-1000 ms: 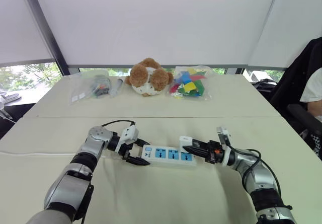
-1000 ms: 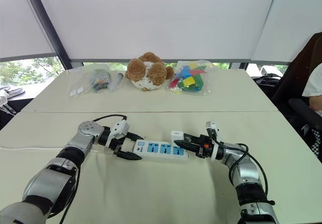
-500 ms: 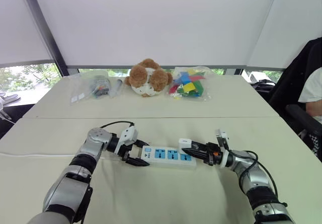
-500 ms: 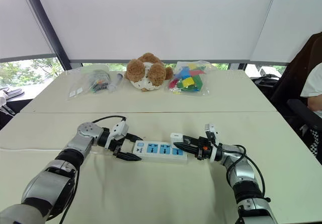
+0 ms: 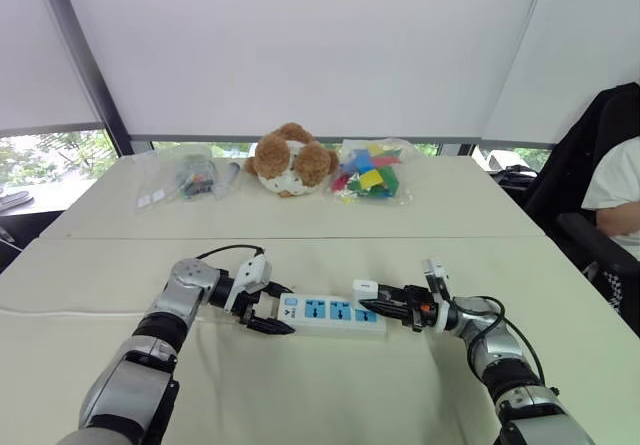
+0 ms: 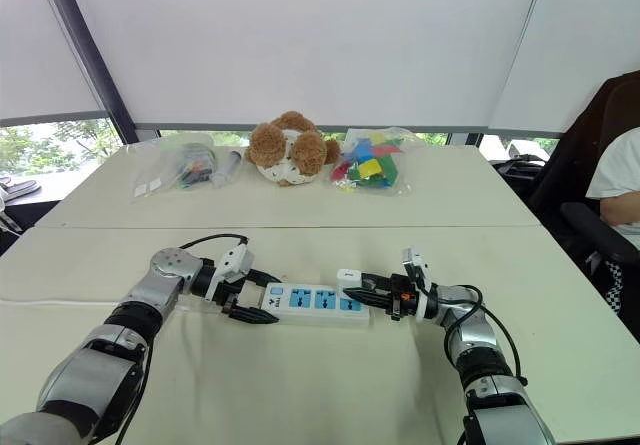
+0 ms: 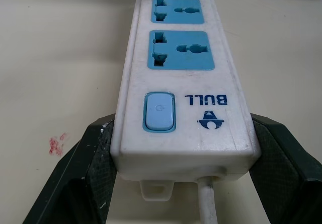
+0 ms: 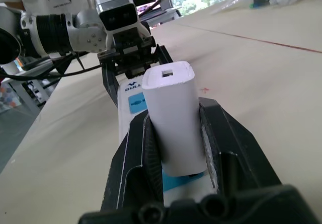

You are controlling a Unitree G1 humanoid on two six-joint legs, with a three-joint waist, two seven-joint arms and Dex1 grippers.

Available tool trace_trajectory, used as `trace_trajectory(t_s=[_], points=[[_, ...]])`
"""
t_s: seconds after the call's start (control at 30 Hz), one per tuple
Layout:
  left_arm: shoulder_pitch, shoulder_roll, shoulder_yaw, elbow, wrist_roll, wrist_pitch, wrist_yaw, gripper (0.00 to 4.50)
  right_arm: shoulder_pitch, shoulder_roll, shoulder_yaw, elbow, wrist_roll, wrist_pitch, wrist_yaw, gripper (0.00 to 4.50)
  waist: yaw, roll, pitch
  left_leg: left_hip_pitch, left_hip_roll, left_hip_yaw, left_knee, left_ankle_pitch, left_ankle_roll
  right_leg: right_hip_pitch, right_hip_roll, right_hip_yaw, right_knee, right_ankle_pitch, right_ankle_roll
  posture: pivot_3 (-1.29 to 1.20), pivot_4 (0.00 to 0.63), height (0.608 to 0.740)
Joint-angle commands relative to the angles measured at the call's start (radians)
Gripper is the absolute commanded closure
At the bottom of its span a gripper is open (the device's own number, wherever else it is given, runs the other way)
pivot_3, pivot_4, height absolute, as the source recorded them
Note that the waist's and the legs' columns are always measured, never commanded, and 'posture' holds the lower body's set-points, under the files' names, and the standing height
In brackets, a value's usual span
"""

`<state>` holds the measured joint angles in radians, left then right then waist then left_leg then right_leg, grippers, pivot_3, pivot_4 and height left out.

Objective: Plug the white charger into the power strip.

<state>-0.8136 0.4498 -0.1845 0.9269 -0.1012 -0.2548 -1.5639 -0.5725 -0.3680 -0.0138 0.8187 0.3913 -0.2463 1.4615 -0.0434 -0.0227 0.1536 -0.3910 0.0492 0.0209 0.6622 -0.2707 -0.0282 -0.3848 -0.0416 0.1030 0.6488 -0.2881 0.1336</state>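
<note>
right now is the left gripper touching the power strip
Touching. The left wrist view shows the left gripper with a black finger flush against each long side of the power strip at its switch end, with no gap visible.

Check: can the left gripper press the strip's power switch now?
Probably not without letting go: the left gripper clamps the power strip at its end, fingers on both sides, the uncovered switch between them on top.

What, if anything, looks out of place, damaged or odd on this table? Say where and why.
Only a small red smudge on the table beside the switch end of the power strip, near the left gripper: it looks like a stain. The strip lies flat, and the white charger stands upright on it in the right gripper.
</note>
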Motion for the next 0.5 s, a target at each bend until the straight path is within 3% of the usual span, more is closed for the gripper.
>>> trace_trajectory(t_s=[0.03,0.27,0.5], points=[[0.018,0.032,-0.012,-0.077,-0.031,0.004,-0.051,1.50,0.089,-0.013,0.069,0.163,-0.133,0.009,-0.027,3.82,-0.001,-0.002,-0.003,0.000,0.000,0.000,0.000,0.000,0.000,0.000,0.000,0.000,0.000,0.000,0.000,0.00,0.150,0.739],[0.056,0.050,-0.009,-0.150,-0.039,0.038,-0.050,1.50,0.056,-0.014,0.105,0.224,-0.151,0.059,-0.002,3.82,-0.002,-0.009,-0.008,0.003,0.002,0.000,-0.001,-0.001,0.002,0.003,0.001,-0.001,0.000,-0.002,-0.003,0.00,0.150,0.739],[0.091,0.078,0.006,-0.232,-0.063,0.088,-0.050,1.50,0.086,0.006,0.128,0.278,-0.176,0.011,-0.017,3.82,-0.006,-0.013,-0.011,0.019,0.002,0.000,-0.007,-0.006,0.009,0.015,0.001,-0.001,-0.001,-0.007,-0.007,0.00,0.150,0.739]])
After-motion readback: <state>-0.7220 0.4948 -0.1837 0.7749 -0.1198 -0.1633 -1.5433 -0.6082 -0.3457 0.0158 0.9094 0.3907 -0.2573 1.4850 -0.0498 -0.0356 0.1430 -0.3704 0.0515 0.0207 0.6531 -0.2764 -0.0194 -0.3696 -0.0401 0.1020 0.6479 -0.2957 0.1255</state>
